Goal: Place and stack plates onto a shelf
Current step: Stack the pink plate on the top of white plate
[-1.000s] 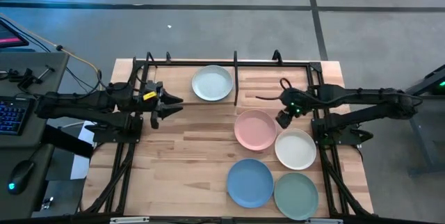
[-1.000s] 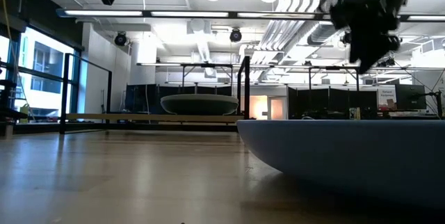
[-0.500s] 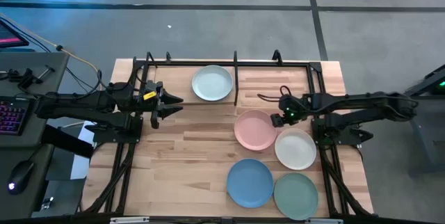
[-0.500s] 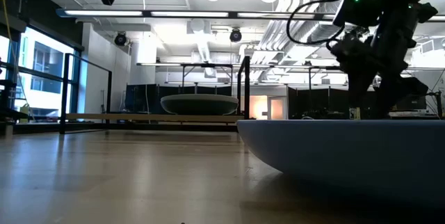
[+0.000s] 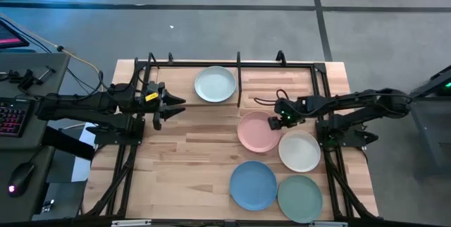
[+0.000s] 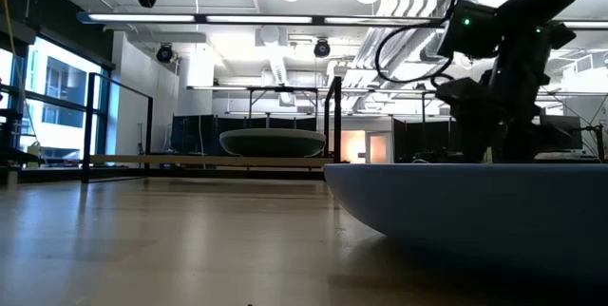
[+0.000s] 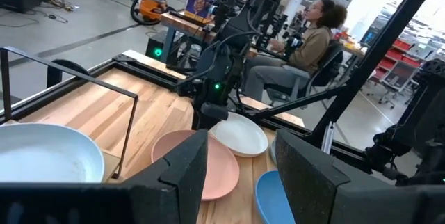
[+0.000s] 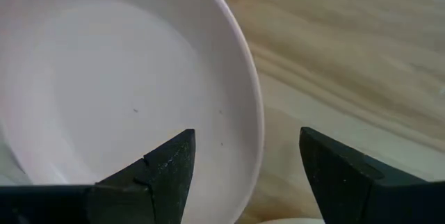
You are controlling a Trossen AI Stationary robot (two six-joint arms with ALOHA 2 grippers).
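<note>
The pale mint plate (image 5: pixel 215 84) rests flat on the shelf (image 5: pixel 239 63), a black rod frame at the table's far side. Pink (image 5: pixel 257 132), white (image 5: pixel 299 151), blue (image 5: pixel 253 185) and sage green (image 5: pixel 300 197) plates lie flat on the table's right half. No dark green plate shows. My right gripper (image 5: pixel 277 118) is open and low over the pink plate's far-right rim (image 8: pixel 254 113), one finger over the plate's inside and one outside it. My left gripper (image 5: pixel 173 104) is open and hovers left of the shelf plate.
The shelf's upright posts (image 5: pixel 239 79) and rods stand to the left of my right gripper, toward the far side. The white plate touches or nearly touches the pink one. Bare wood (image 5: pixel 190 156) lies at the table's near left. A person (image 7: pixel 306 40) sits beyond the table's right side.
My right gripper has come down and shifted slightly toward the table's left, ending low over the pink plate's far-right rim. The plates have kept their places.
</note>
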